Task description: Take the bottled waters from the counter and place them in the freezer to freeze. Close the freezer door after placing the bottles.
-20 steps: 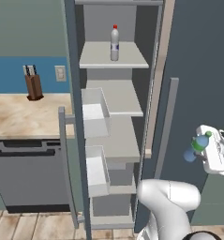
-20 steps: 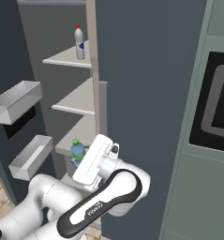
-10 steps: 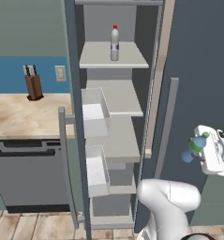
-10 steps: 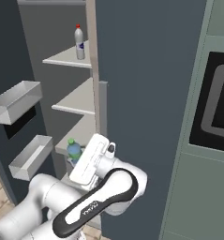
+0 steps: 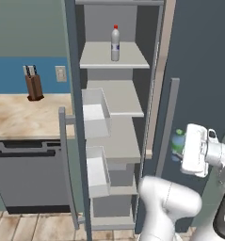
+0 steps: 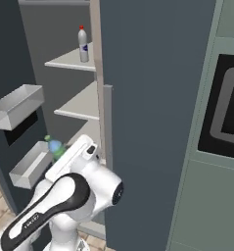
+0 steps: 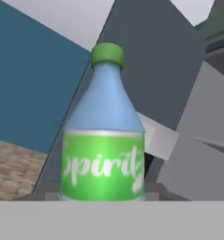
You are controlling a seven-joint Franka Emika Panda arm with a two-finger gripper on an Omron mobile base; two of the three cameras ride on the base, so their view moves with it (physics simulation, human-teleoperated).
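Green-capped bottle being clamped in gripper, being held upright just beside closed right door handle. Red-capped bottle being kept upright on upper shelf inside freezer; freezer door being left open.

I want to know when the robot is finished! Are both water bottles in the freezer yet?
Not yet. One is done: the whitish bottle with the red cap stands on the freezer's top pale shelf. The blue-green bottle with the green cap is in the gripper, out in front of the shut right door. It has yet to go on a shelf, and the open slate-grey freezer door needs closing.
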